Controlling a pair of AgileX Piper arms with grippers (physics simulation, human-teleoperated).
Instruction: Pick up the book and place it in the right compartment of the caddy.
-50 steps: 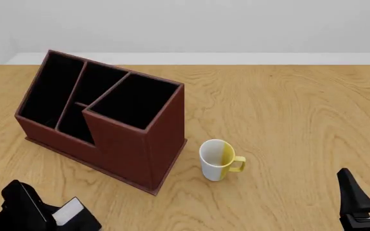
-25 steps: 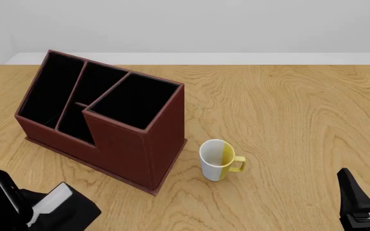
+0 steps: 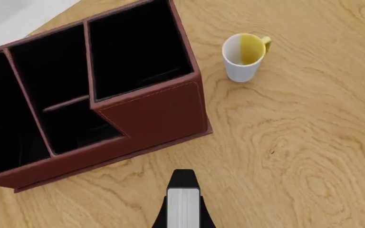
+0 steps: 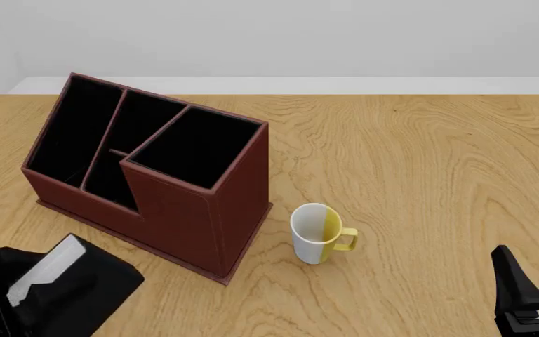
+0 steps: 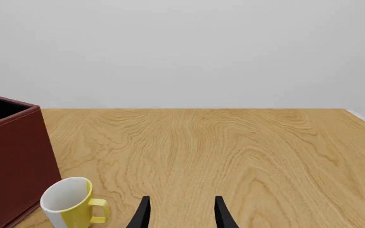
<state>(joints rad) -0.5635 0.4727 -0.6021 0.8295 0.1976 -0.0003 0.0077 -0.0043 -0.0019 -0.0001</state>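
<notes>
With the left gripper (image 3: 183, 219) clamping the book (image 4: 73, 284) aloft, it should level it squarely above the right compartment (image 4: 194, 146) before lowering.

Light wooden table (image 4: 420, 161), with reddish-brown caddy (image 4: 190, 210) and white-and-yellow mug (image 4: 318, 234) just beside it.

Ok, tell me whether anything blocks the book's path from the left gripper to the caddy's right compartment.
Nothing visible does. The book is held in the left gripper, near the caddy. The right compartment is open on top and looks empty. The mug stands off to the caddy's right side, and the right gripper is far away.
</notes>
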